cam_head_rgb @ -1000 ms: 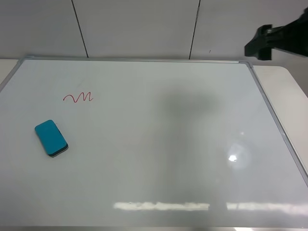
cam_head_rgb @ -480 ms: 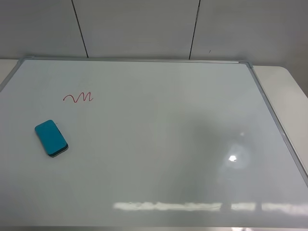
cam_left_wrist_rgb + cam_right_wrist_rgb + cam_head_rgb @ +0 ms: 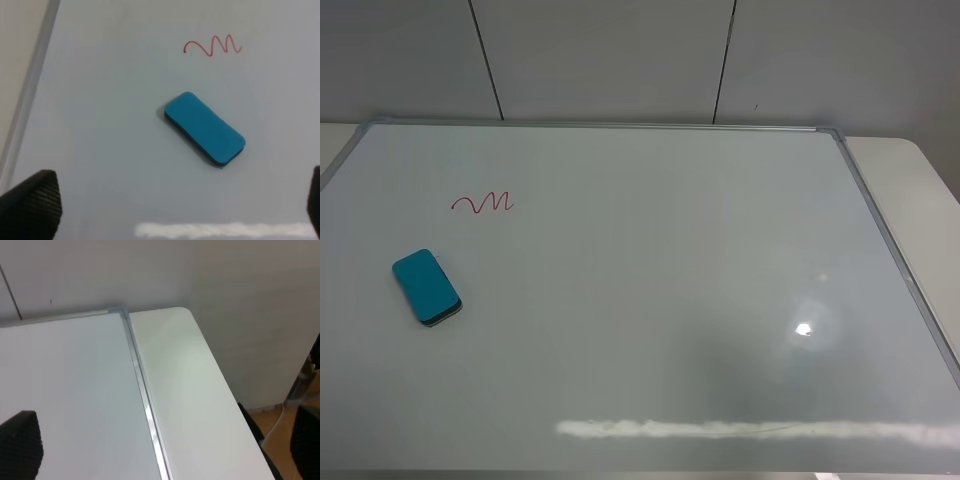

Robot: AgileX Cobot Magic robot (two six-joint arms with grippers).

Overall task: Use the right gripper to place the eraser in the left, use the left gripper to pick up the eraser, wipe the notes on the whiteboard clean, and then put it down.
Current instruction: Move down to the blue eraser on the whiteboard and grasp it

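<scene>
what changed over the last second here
The right end effector, at the top right edge of the high view a second ago, has withdrawn out of that view. Nothing was gripped or released. The eraser and the notes lie unmoved on the whiteboard.

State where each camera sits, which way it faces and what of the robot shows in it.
Exterior high: mounted high, looking down on the whiteboard, eraser and notes; no arm shows.
Left wrist: on the left arm, looking down at the eraser and notes; the left gripper, open, shows only fingertips.
Right wrist: on the right arm, facing the whiteboard's corner, table and wall; the right gripper, open, shows only fingertips.
Shared: exterior high and left wrist both show eraser and notes.
</scene>
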